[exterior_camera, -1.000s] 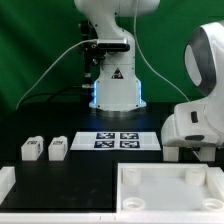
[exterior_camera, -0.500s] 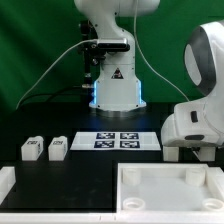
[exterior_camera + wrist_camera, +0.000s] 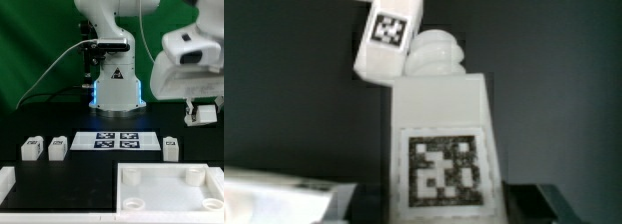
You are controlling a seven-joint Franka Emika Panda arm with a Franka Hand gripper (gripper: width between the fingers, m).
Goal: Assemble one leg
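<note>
My gripper (image 3: pixel 200 112) hangs above the table at the exterior view's right, shut on a white leg (image 3: pixel 201 113) and holding it in the air. In the wrist view the held leg (image 3: pixel 441 130) fills the middle, its square tag facing the camera, between my gripper's (image 3: pixel 441 208) dark fingers (image 3: pixel 537 203). A second leg (image 3: pixel 171 148) lies on the table below; it also shows in the wrist view (image 3: pixel 388 40). Two more legs (image 3: pixel 32 149) (image 3: pixel 58 148) lie side by side at the exterior view's left.
The large white tray-like panel (image 3: pixel 128 200) lies at the front. The marker board (image 3: pixel 120 149) lies before the robot base (image 3: pixel 116 92). A white block (image 3: pixel 6 182) sits at the front left corner. A white shape (image 3: pixel 278 195) shows beside the held leg in the wrist view.
The arm has risen from low at the right to high above the table, carrying a leg. A leg on the table at the right has come into view.
</note>
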